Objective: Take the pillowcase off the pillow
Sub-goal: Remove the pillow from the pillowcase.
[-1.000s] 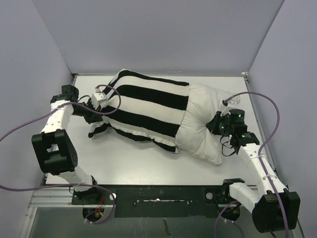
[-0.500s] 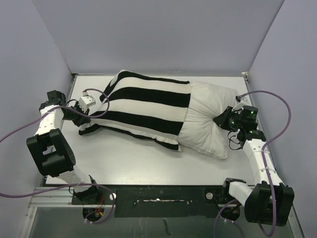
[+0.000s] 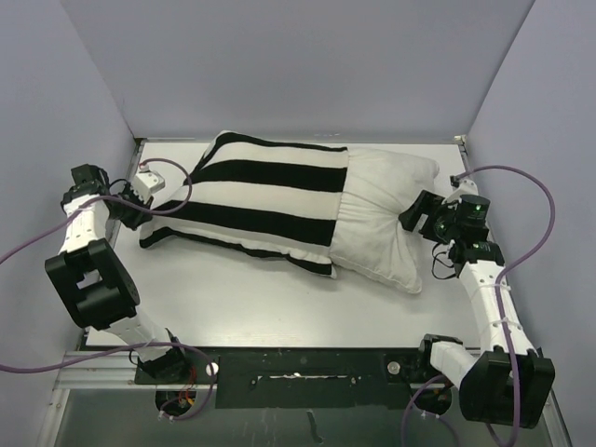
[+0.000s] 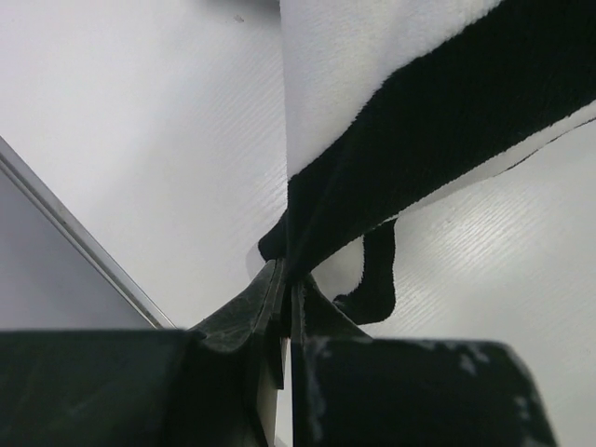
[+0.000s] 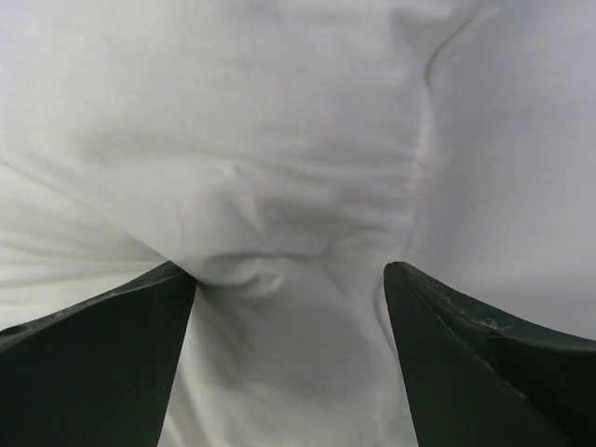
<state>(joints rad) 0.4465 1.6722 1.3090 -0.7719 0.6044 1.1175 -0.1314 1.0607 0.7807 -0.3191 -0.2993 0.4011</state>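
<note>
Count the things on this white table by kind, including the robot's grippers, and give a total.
Black-and-white striped fabric pillowcase: 1
Plain white plump pillow: 1
Black two-finger grippers: 2 (left gripper, right gripper)
Total: 4

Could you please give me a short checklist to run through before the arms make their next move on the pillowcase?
1. Left gripper shut on a corner of the pillowcase: ok, a black stripe is pinched between its fingers.
2. Right gripper holding the pillow: not ok, the jaws stand open with a pucker of white fabric just ahead of them.
3. Bare pillow end available to grasp: ok, the right end is out of the cover.
4. Pillowcase off the pillow: not ok, it covers most of the length.
5. Pillow free to slide inside the cover: cannot tell, the inside is hidden.
</note>
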